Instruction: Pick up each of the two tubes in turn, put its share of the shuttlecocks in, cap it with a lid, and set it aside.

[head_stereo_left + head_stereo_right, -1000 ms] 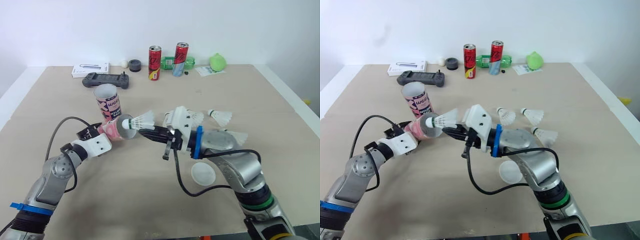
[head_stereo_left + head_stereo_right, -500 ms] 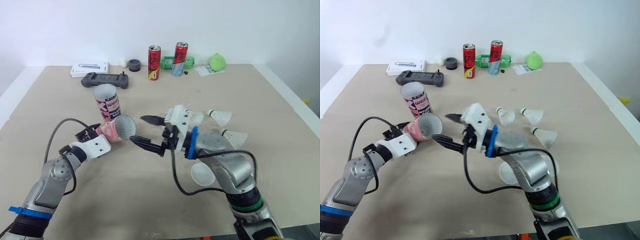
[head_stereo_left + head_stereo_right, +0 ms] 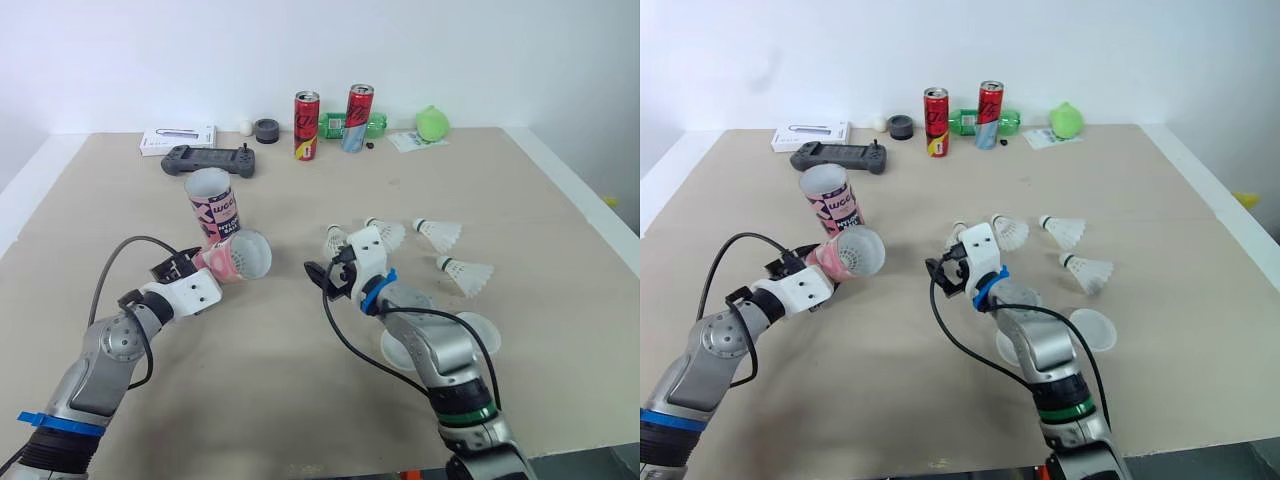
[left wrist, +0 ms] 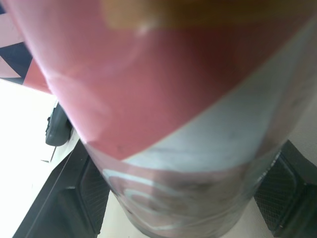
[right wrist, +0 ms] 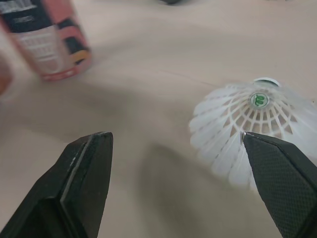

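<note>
Pink tube (image 3: 238, 257) clamped in left tool (image 3: 200, 268), tilted, mouth toward right tool (image 5: 174, 135). Right tool hangs wide open low over table (image 3: 300, 390), a shuttlecock (image 5: 247, 116) just beside one finger. Second tube (image 3: 214, 202) upright just behind held one. Two lids (image 3: 405, 345) lie by right arm.

Bright, even light from above; shadows on the desk (image 3: 890, 400) soft and short; pale sheen on the tube (image 4: 163, 114) in the left wrist view.
</note>
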`<state>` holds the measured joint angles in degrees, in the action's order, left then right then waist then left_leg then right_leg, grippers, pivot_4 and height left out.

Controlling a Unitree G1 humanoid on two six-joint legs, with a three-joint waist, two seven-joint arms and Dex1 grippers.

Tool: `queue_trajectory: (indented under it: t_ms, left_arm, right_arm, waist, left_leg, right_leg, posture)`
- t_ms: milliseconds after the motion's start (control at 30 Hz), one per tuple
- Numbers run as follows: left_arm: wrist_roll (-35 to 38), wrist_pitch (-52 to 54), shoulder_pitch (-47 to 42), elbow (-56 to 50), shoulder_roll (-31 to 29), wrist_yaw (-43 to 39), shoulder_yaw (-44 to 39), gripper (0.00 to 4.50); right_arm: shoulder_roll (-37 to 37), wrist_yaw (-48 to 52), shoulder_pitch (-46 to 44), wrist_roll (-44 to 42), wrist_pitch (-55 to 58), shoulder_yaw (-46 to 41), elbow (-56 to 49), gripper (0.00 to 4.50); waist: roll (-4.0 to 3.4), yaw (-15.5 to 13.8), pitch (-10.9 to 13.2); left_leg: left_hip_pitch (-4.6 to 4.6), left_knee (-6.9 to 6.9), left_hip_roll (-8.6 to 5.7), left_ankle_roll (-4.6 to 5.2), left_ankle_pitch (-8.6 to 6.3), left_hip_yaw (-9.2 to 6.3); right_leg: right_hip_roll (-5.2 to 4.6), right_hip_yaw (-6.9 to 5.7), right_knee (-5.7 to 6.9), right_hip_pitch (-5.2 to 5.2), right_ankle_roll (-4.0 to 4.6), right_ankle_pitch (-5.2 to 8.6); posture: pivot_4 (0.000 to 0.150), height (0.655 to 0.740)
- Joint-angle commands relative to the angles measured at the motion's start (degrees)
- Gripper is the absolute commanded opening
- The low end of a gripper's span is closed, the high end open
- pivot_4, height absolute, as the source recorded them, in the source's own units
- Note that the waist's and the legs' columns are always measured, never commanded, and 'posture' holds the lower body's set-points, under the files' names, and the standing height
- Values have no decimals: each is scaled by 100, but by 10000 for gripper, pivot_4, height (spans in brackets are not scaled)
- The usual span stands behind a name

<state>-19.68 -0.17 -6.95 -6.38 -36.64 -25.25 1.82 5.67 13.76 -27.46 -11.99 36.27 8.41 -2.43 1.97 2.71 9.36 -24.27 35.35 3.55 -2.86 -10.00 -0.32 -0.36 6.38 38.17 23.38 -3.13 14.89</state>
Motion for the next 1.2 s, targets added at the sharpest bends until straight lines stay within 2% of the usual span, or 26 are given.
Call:
queue_trajectory:
  t_ms: [33,100,133,167,233,267,300,333,367,400,533,733,900,1067,1200]
  left_arm:
    - [26,-22,57,24,52,-61,138,35550]
    - [33,-21,69,9,55,-68,135,35550]
    - [36,-10,77,-7,56,-66,124,35550]
    - [37,-3,85,-17,58,-63,117,35550]
    - [39,6,95,-35,57,-64,107,35550]
    - [42,11,98,-45,56,-65,102,35550]
    - [45,16,101,-53,54,-66,95,35550]
    - [49,20,102,-62,53,-68,90,35550]
    - [52,23,103,-69,52,-71,88,35550]
    - [53,24,104,-74,51,-75,88,35550]
    - [58,19,91,-71,42,-95,94,35550]
    - [58,14,62,-46,59,-109,122,35550]
    - [51,17,68,-22,87,-99,148,35550]
    - [38,-19,82,38,111,-78,174,35550]
    - [29,-18,5,112,162,-54,194,35550]
  right_arm:
    - [-309,-253,-449,-28,-260,-342,497,44731]
    - [-446,-329,-600,-23,-335,-423,723,44731]
    - [-494,-369,-664,-6,-367,-450,838,40922]
    - [-522,-387,-700,14,-392,-464,911,39147]
    - [-607,-422,-731,-8,-414,-528,1008,32472]
    - [-639,-418,-733,-25,-422,-546,1039,24509]
    - [-658,-423,-731,-24,-433,-553,1058,20482]
    - [-671,-402,-710,-50,-426,-566,1035,17556]
    - [-670,-381,-680,-61,-408,-570,983,16471]
    - [-659,-329,-643,-90,-387,-566,899,10813]
    - [-519,-8,-470,-155,-244,-347,326,261]
    - [-43,995,-270,-568,-114,-34,-911,261]
    - [1095,2480,-312,-1336,-204,-288,-1898,261]
    - [1837,3245,-431,-1928,15,-357,-2404,261]
    - [1958,3260,-531,-1367,-116,460,-2453,261]
  waist:
    - [0,0,0]
    - [-1,2,0]
    - [-1,2,1]
    - [-1,3,1]
    - [-1,5,1]
    - [-2,5,1]
    - [-2,5,1]
    - [-2,5,1]
    - [-3,6,1]
    - [-3,6,1]
    - [-3,3,2]
    - [-5,4,3]
    - [-7,-8,5]
    - [-10,-3,7]
    - [-11,-3,6]
  left_leg:
    - [-1,0,0,0,0,0]
    - [-1,0,0,0,0,0]
    - [-1,-1,0,0,0,0]
    - [-1,-2,0,0,0,-1]
    - [-1,-2,0,0,0,-1]
    - [-1,-2,0,0,0,-1]
    - [-1,-2,0,0,0,-1]
    - [-1,-2,0,0,0,0]
    - [-1,-2,0,0,0,0]
    - [-1,-3,0,0,0,0]
    - [-3,-4,0,0,0,-1]
    - [-6,-5,0,1,-1,-3]
    - [-9,-3,-4,0,-1,-3]
    - [-2,-5,-1,1,-1,-3]
    - [-2,-4,-1,1,-1,-2]
  right_leg:
    - [0,0,0,0,-1,-1]
    - [-1,0,0,0,-2,0]
    - [-1,0,0,0,-2,0]
    - [0,0,0,1,-1,1]
    - [1,0,0,1,-1,0]
    - [0,0,0,1,-1,0]
    - [0,0,0,1,-1,1]
    - [0,0,0,1,-1,1]
    - [0,0,0,1,0,1]
    - [0,0,0,2,0,2]
    - [0,0,-1,2,-1,4]
    - [0,0,-1,4,-2,8]
    - [-6,-1,-6,0,-6,10]
    - [-2,-2,-4,0,19,19]
    - [-4,-1,-5,-1,18,19]
  posture:
    - [1500,7400]
    - [1500,7400]
    - [1500,7400]
    - [1500,7400]
    - [1500,7400]
    - [1500,7400]
    - [1500,7400]
    - [1500,7400]
    - [1500,7400]
    - [1500,7400]
    - [1500,7400]
    - [1500,7400]
    - [1500,7400]
    - [1500,7400]
    - [1500,7400]
